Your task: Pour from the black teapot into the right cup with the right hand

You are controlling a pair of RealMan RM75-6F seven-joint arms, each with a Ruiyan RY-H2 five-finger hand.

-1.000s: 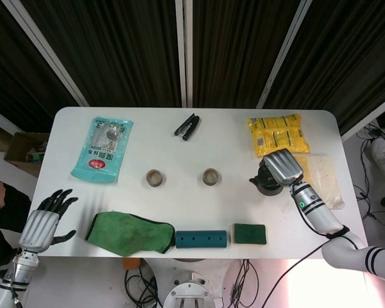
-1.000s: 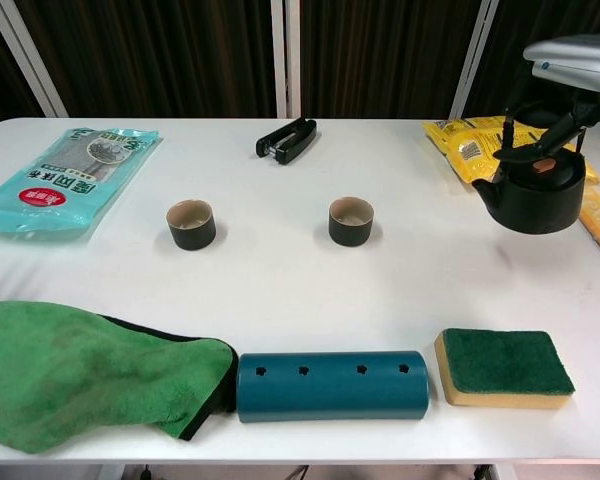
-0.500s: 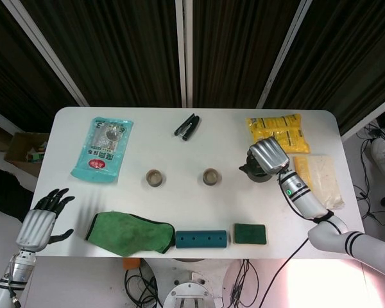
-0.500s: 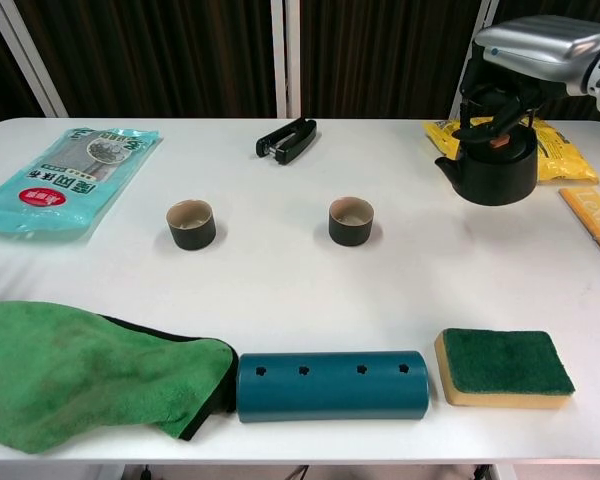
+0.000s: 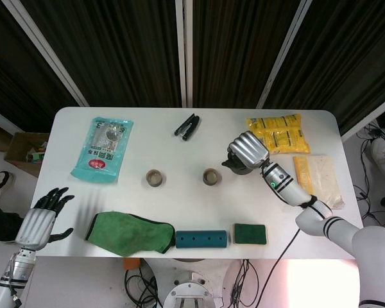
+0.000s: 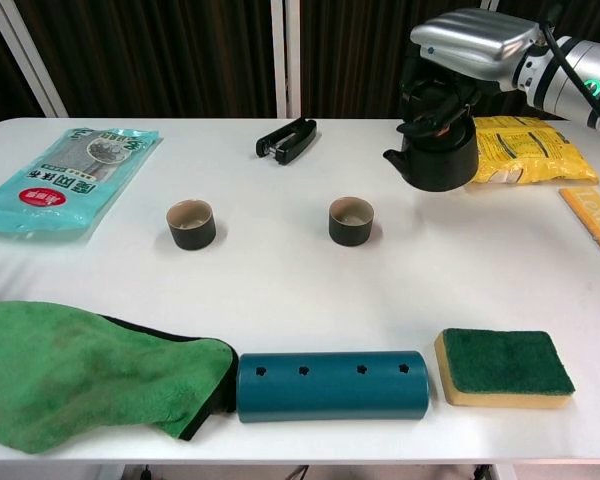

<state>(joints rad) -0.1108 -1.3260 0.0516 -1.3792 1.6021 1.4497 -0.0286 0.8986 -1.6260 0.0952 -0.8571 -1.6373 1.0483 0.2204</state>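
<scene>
My right hand (image 6: pixel 470 45) grips the black teapot (image 6: pixel 438 152) from above by its handle, hanging it clear of the tabletop (image 6: pixel 280 270). The right cup (image 6: pixel 351 221) stands below and to my left of the pot, near but not under it. The spout points leftward at that cup. My left hand (image 5: pixel 42 221) is spread, empty, well apart.

Silver-backed right hand (image 6: pixel 467 40), black fingers

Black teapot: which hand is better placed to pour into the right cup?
Right. The right hand already holds the black teapot lifted beside the right cup, spout toward it. The left hand is open at the near left table corner.
</scene>
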